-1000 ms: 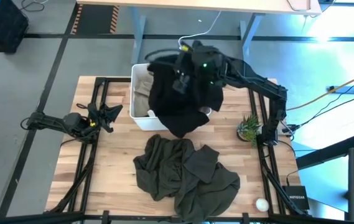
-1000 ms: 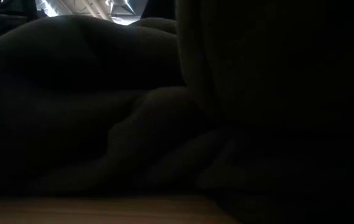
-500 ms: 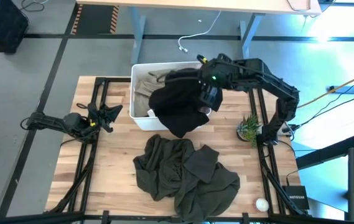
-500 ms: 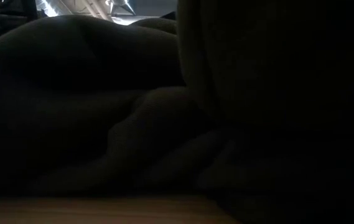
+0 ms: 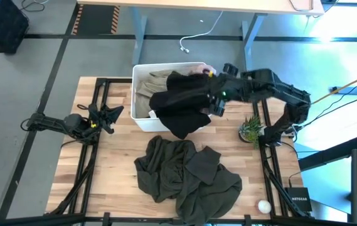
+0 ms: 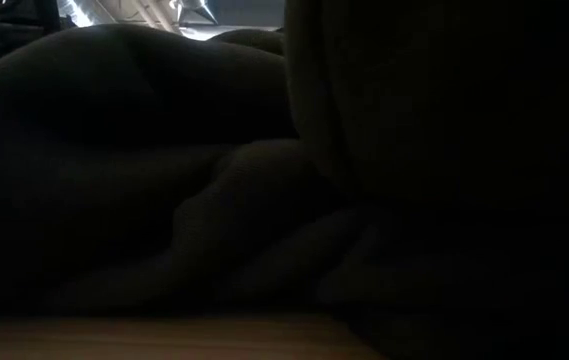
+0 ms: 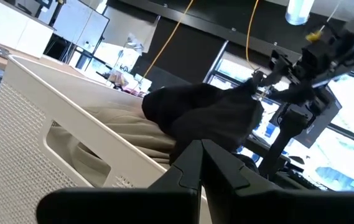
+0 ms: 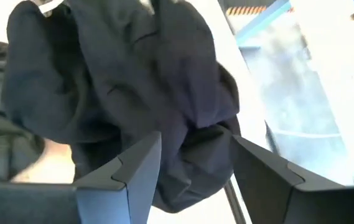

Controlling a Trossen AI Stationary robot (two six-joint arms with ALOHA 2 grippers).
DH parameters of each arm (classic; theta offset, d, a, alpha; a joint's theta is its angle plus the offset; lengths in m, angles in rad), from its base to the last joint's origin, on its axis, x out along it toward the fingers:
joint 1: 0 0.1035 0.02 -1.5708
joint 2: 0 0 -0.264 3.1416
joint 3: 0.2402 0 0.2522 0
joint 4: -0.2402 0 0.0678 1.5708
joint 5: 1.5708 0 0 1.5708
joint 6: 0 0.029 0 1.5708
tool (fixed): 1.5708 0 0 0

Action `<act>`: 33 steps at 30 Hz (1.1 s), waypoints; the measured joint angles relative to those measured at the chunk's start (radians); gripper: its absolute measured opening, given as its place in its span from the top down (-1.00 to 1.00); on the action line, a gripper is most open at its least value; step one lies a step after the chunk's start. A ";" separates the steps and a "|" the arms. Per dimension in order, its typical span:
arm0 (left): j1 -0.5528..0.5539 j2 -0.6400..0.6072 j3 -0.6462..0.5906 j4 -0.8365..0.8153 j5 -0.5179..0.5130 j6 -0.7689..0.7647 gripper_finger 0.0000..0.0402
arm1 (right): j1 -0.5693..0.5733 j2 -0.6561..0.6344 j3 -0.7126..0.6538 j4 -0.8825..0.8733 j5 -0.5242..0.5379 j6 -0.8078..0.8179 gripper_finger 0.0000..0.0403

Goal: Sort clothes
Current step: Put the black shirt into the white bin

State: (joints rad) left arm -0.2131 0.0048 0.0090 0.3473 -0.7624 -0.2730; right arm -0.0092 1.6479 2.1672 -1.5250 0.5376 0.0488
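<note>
From above, the black garment (image 5: 181, 108) lies draped over the bin (image 5: 142, 117)'s right side, on beige cloth (image 5: 144, 94). The right gripper (image 5: 216, 103) hangs just beside it. The olive garment (image 5: 187, 175) sprawls on the table (image 5: 112, 160). The left gripper (image 5: 112, 114) waits at the left edge.

Low down, mostly dark fabric (image 6: 164, 200) shows.

The left wrist shows clenched fingers (image 7: 192, 165).

The right wrist shows 2 fingers (image 8: 136, 165) spread, released, black cloth beyond.

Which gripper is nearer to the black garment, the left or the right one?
The right. The right gripper is open at the black garment's edge, by the bin. The left gripper waits apart from it, beyond the bin's other side.
</note>
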 joint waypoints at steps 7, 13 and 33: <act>0.000 0.000 0.000 0.000 0.000 0.000 0.98 | 0.010 -0.231 -0.439 0.285 0.102 -0.007 -0.02; 0.000 0.000 0.000 -0.001 0.000 0.003 0.98 | -0.092 -0.410 -0.816 0.410 0.174 0.041 -0.02; 0.000 0.001 0.000 0.017 -0.001 0.014 0.98 | -0.259 -0.459 -1.340 1.114 -0.086 -0.092 -0.02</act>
State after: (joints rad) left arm -0.2131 0.0055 0.0093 0.3644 -0.7631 -0.2588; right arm -0.2683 1.1892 0.8275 -0.4107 0.4519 -0.0436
